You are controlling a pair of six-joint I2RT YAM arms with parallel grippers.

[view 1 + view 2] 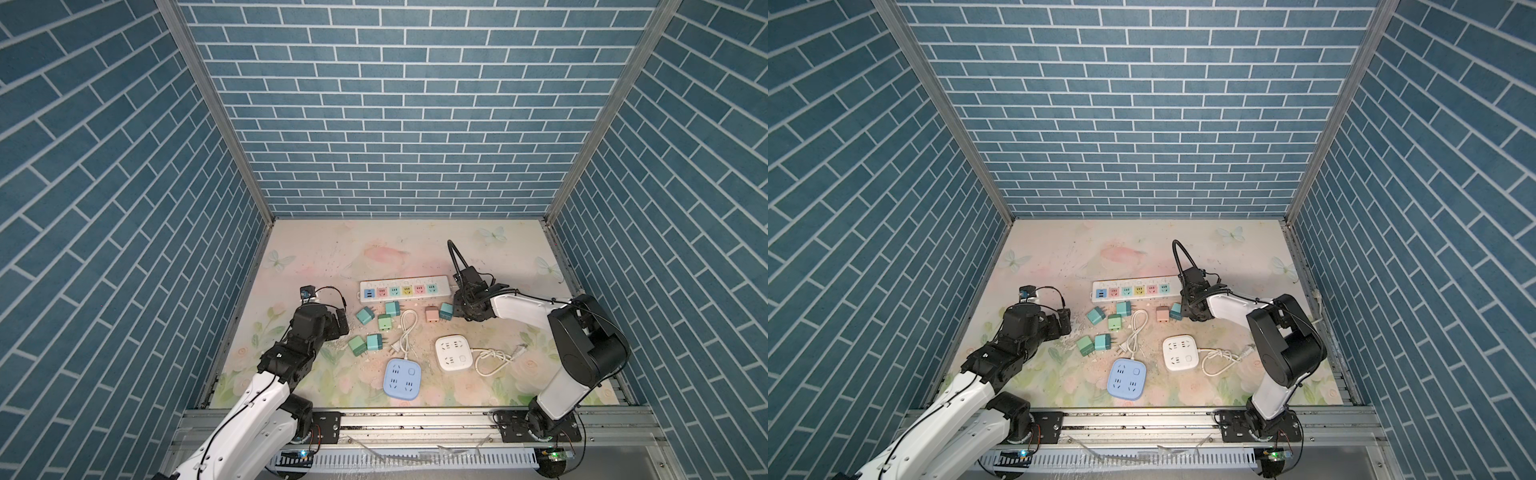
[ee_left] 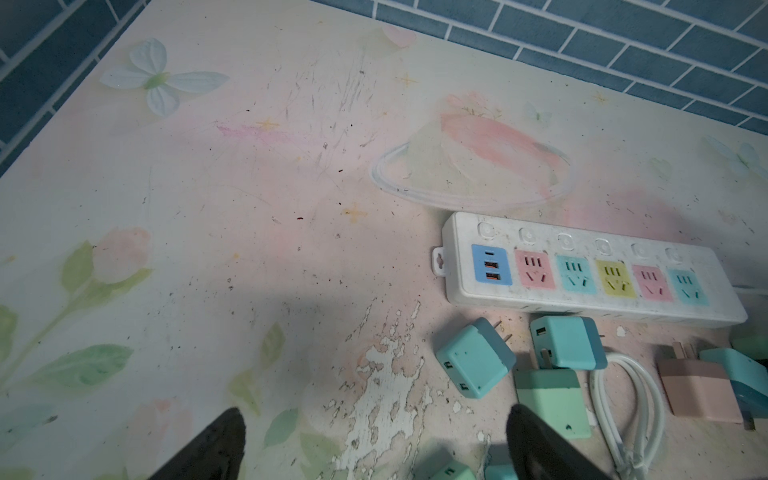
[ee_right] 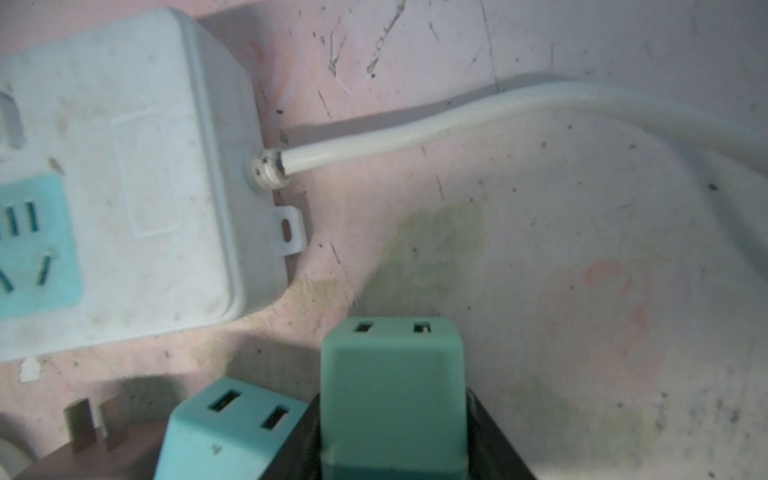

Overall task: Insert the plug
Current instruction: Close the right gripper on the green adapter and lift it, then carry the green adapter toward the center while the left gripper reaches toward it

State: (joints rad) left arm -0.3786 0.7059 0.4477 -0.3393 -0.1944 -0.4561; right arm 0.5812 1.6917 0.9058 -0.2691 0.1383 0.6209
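Inside a booth: blue brick-pattern walls (image 1: 399, 124) on three sides, aluminium posts (image 1: 216, 116) in the back corners, a metal rail (image 1: 415, 419) along the lower edge of both top views carrying the two arm bases. For a floor, a bench (image 1: 498, 257) covered in pale pastel print: roses, leaves, butterflies, a cake on a plate. Badly scuffed, with dark scratches across the upper half of the left wrist view and the print flaked off to white patches (image 2: 386, 374) at lower centre.

At the centre of both top views, a white power strip (image 1: 405, 289) with six coloured faces in a row, lying flat. Below it, loose plugs (image 1: 365, 316) in mint and teal, a looped white cable (image 1: 409, 311), a blue square socket block (image 1: 401, 379) and a white square socket block (image 1: 454, 353).

Right hand (image 3: 392, 403) just right of the strip's end. Grips a green plug (image 3: 390, 365) between both black fingers, USB ports on its upper end, at lower centre of the right wrist view. Just beside it, lower left in that view, a teal plug (image 3: 228, 432) and the prongs of a pink plug (image 3: 87, 424). From the strip's end, a white cord (image 3: 457, 120) curving to the upper right.

Left hand (image 2: 374, 411) spread wide with nothing between the fingers, at centre left of both top views, beside the loose plugs.
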